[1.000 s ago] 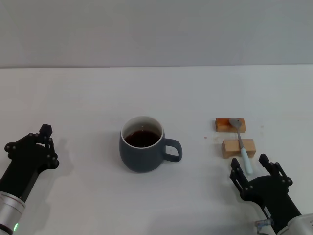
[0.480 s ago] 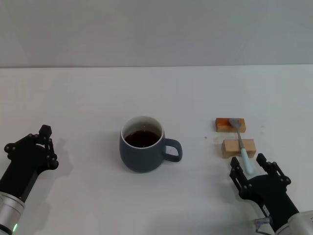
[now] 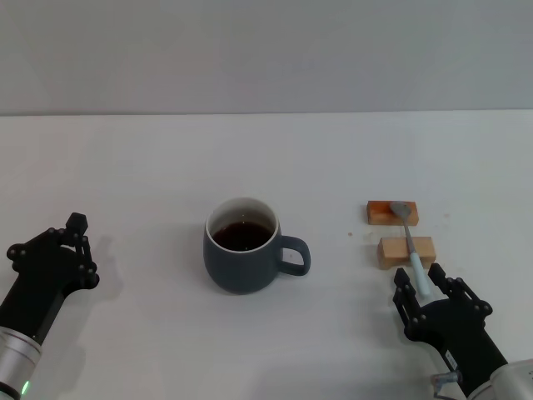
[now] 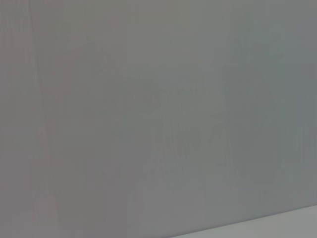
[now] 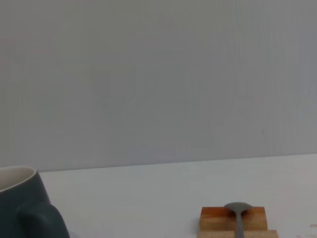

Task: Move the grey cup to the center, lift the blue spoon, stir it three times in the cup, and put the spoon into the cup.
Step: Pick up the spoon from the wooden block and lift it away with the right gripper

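Two wooden blocks [image 3: 399,231] are propping our spoon [image 3: 410,242]; our right gripper [image 3: 426,285] is straddling its handle tip, fingers spread. Our cup [image 3: 244,245] is sitting mid-table; our left gripper [image 3: 73,242] is idling, shut and empty.

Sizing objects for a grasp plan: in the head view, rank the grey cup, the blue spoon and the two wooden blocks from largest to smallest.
1. grey cup, clearly the largest.
2. blue spoon, long but slim.
3. near wooden block and far wooden block: they look alike, so no ranking.

A dark grey cup [image 3: 241,254], white inside, holds dark brown liquid. The spoon [image 3: 410,241] pairs grey metal with a pale blue handle, across two tan wooden blocks [image 3: 405,251].
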Controlling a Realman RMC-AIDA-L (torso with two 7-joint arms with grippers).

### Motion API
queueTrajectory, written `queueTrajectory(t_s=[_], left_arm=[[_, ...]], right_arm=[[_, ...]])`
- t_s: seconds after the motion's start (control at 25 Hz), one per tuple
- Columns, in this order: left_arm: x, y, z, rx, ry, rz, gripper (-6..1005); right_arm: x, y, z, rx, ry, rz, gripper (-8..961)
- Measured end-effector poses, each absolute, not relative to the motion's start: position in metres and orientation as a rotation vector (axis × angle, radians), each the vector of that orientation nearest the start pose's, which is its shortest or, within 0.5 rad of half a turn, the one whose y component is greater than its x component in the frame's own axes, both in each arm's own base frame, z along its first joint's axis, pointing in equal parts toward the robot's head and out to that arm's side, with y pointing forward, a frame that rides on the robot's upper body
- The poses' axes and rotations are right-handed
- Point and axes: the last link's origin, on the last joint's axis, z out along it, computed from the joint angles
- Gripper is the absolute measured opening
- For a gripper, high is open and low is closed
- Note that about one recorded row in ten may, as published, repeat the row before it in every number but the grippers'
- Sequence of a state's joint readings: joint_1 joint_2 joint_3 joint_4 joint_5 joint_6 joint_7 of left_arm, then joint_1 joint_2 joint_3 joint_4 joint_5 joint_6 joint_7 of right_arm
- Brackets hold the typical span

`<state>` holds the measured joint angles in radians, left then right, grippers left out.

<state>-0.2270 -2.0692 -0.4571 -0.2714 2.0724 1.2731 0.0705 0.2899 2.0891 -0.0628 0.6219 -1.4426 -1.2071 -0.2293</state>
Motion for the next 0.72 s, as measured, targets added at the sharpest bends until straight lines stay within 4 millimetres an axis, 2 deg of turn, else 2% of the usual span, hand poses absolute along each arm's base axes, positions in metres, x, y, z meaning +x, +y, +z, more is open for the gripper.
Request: queueTrajectory(t_s=[0.72], left_arm=[[-0.3463,0.2498,-0.0455,-1.710,-0.453,-0.564,-2]], right_arm=[[0.2942,0.2175,-0.1242,-1.776,0.804,0.617,471]])
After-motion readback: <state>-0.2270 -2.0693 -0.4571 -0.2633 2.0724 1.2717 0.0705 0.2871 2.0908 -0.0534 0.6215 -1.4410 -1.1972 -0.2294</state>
